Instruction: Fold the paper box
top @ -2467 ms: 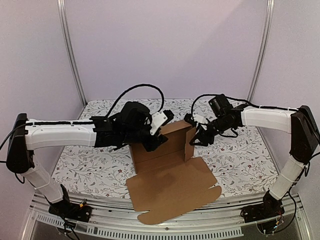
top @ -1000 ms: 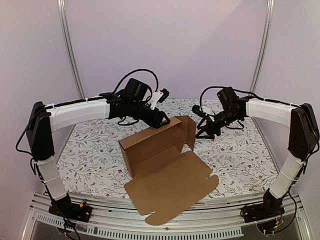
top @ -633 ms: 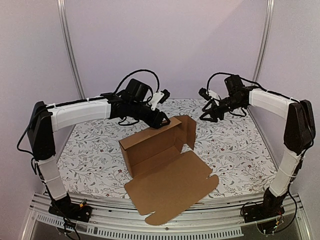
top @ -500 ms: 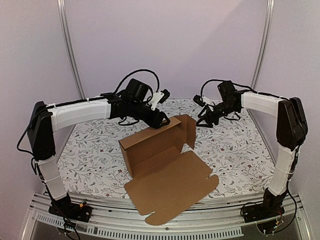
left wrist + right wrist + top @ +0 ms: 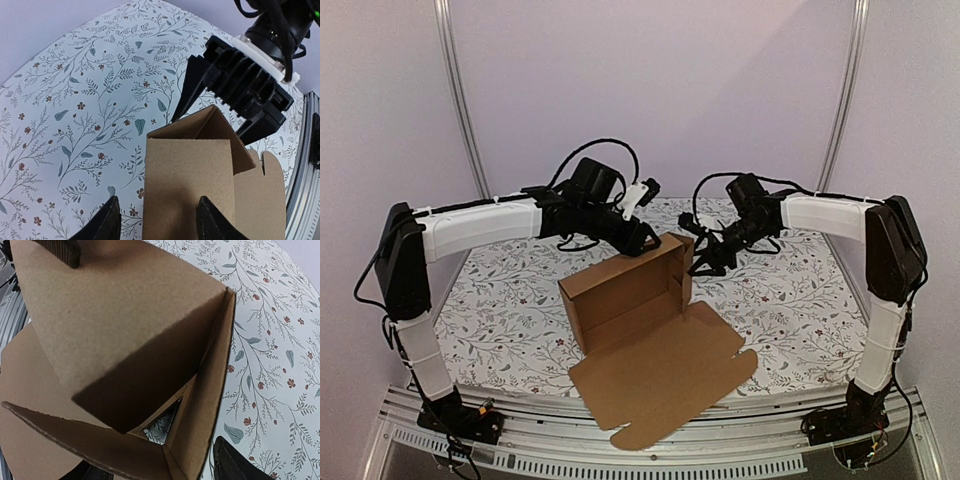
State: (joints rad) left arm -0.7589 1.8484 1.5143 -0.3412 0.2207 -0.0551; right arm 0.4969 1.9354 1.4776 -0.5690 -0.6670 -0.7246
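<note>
- Left wrist view: the left gripper (image 5: 157, 212) is standing with its jaws well apart, straddling the top edge of the rear wall (image 5: 187, 180) of the paper box (image 5: 630, 305). One finger (image 5: 207, 220) is overlapping the cardboard. The other is sitting clear of it, over the floral table cover (image 5: 75, 100), so nothing is being clamped.
- Opposite it, the right gripper (image 5: 206, 131) is hanging with its jaws wide. One finger is standing on either side of the upright end flap (image 5: 220, 125) at the wall's corner. I cannot tell whether either finger is touching the flap.
- Right wrist view: the cardboard corner is filling most of the picture. A dark finger (image 5: 232, 465) is showing just beside the flap's outer face.
- Top external view: both arms are meeting over the box's far right corner. The box is sitting angled at mid-table with its rear wall and left end upright. The large front panel (image 5: 660, 375) is lying flat, and its tabbed rim is overhanging the table's near edge.
</note>
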